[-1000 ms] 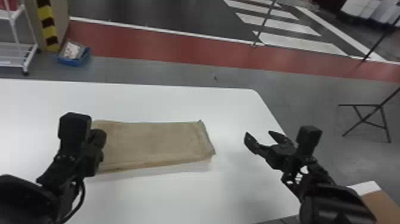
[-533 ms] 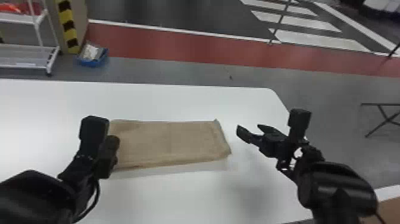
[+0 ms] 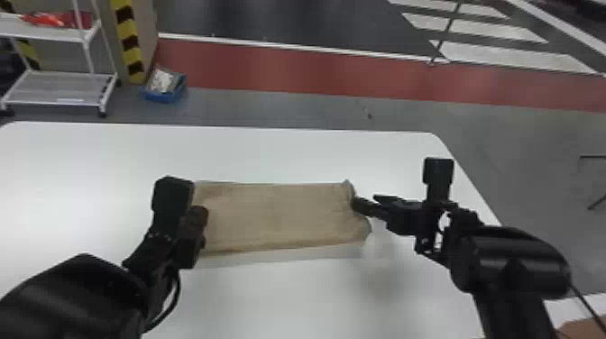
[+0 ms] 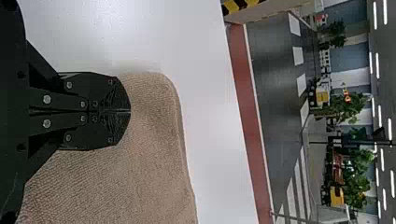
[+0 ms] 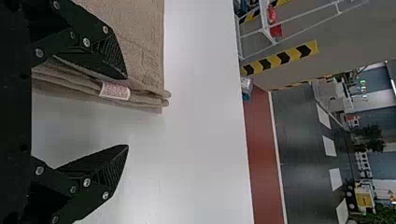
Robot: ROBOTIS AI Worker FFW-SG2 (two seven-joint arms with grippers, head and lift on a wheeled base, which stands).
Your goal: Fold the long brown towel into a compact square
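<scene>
Right fingers (image 5: 105, 58) wide apart, one right at the towel's (image 3: 279, 216) layered right end, the other out over the tabletop (image 3: 293, 297). From there the cloth runs left, long axis left to right, to the left fingers (image 4: 100, 130), pressed together at its left end; the right arm looks better placed for that layered edge.

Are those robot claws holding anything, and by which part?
The open right gripper holds nothing. The left gripper is shut over the left end of the towel; whether it pinches cloth cannot be told.
</scene>
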